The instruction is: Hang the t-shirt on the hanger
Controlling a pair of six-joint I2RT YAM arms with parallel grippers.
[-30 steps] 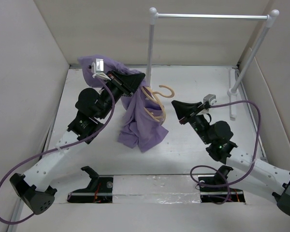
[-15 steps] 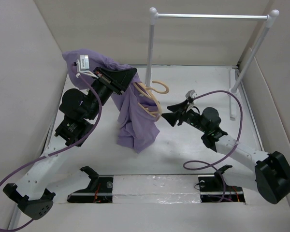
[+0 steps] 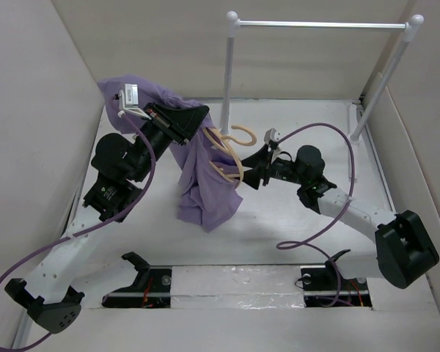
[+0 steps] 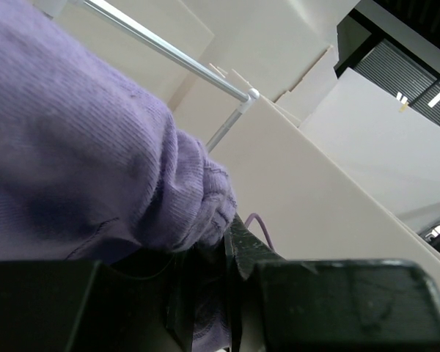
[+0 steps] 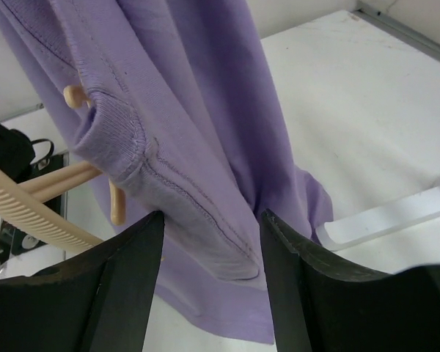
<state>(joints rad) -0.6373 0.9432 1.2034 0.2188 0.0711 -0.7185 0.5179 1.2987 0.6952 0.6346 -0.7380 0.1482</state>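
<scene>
Compared with 1 second ago, the right gripper [image 3: 248, 174] has come in from well to the right and now sits at the right edge of the t-shirt [image 3: 204, 192], just below the hanger [image 3: 231, 165]. Its fingers [image 5: 125, 286], which looked closed then, now stand apart. The left gripper [image 3: 201, 117] has carried the shirt's upper part higher and further left, and has barely moved over the last half second. The top view shows the shirt hanging from the left gripper down to the table [image 3: 293, 220], with the hanger raised against the cloth in front of the clothes rack [image 3: 319, 24]. Only the right wrist view shows a stitched hem fold lying at the gap between the open fingertips; contact cannot be told. Only the left wrist view shows cloth bunched in the closed left fingers.
</scene>
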